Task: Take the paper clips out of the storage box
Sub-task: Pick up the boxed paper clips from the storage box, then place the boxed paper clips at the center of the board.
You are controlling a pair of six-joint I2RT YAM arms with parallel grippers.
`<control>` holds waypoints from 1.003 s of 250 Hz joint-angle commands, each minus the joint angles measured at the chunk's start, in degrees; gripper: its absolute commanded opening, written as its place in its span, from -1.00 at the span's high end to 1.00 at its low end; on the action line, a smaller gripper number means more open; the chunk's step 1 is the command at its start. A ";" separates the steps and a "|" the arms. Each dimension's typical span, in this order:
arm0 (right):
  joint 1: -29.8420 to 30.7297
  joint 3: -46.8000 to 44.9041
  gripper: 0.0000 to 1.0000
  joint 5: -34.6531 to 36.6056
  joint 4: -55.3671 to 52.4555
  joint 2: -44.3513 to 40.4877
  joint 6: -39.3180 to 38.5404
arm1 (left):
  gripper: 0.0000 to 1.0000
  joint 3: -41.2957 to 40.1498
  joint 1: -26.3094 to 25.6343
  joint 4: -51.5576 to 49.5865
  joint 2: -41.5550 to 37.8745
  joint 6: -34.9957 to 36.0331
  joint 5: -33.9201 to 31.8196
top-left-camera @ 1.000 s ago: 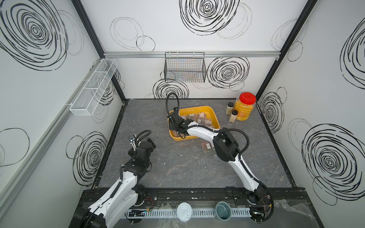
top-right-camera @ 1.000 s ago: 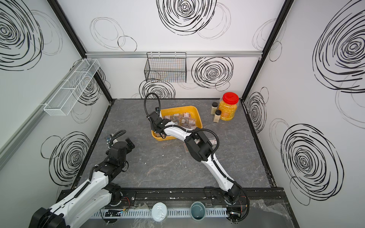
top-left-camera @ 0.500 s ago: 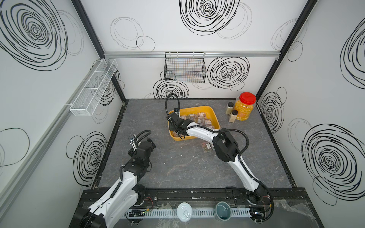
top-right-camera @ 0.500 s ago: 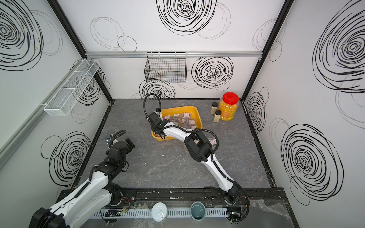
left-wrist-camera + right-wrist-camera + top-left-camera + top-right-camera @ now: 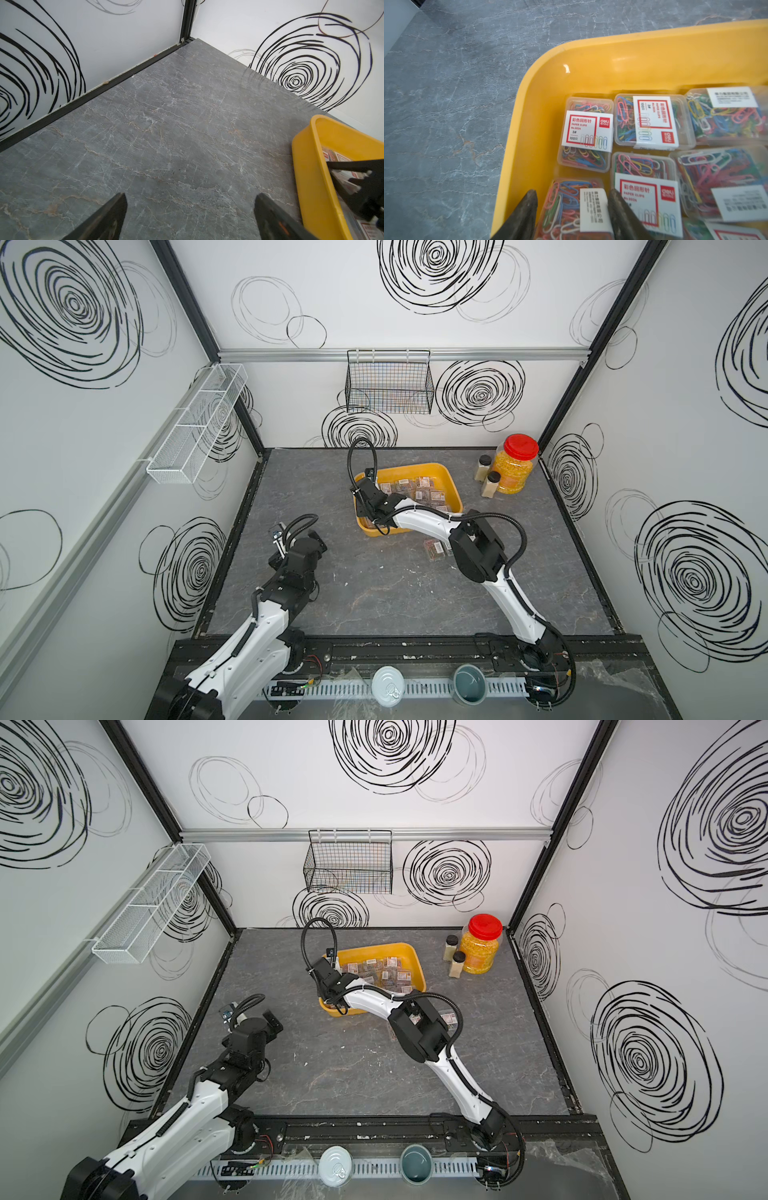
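Most of the paper clips (image 5: 586,133) are packed flat in their clear cases inside the yellow storage box (image 5: 612,62), which is parked on the bench (image 5: 374,593) toward the back. A couple of loose cases (image 5: 434,549) are laid out on the bench just beside its near edge. One corner case (image 5: 566,207) is straddled by the right gripper (image 5: 572,191), jaws set narrow right at its sides, though an actual squeeze can't be told. The left gripper (image 5: 190,195) is spread wide over bare bench with nothing held
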 commanded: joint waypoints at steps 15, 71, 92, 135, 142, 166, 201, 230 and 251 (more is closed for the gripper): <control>0.87 -9.02 -0.04 -0.43 5.07 -11.50 -1.29 | -0.98 -0.59 0.37 1.71 -0.63 -0.91 -1.95; 2.19 -25.39 -0.04 -0.55 12.66 -23.89 -3.13 | -0.98 -0.34 0.49 1.69 -0.28 -0.81 -2.30; 2.87 -32.56 -0.04 -0.70 16.35 -28.92 -3.95 | -0.98 -0.31 0.48 1.54 -0.25 -0.90 -2.41; 5.04 -45.80 -0.03 0.30 23.26 -39.20 -5.82 | -0.98 -0.54 0.52 1.21 -0.79 -1.18 -2.69; 5.73 -47.74 -0.03 0.71 24.07 -40.53 -6.12 | -0.98 -0.56 0.47 1.16 -0.86 -1.18 -2.82; 7.37 -54.16 -0.03 1.98 26.72 -46.21 -6.51 | -0.98 -0.74 0.46 1.05 -1.31 -1.31 -2.86; 10.83 -64.01 -0.03 6.55 32.43 -52.69 -6.35 | -0.98 -1.00 0.45 0.84 -1.94 -1.44 -2.87; 12.77 -70.54 -0.03 8.84 37.15 -55.10 -4.74 | -0.98 -1.24 0.41 1.00 -2.46 -1.44 -2.72; 13.41 -73.26 -0.02 10.17 38.98 -54.66 -3.20 | -0.98 -1.33 0.33 0.99 -2.57 -1.44 -2.63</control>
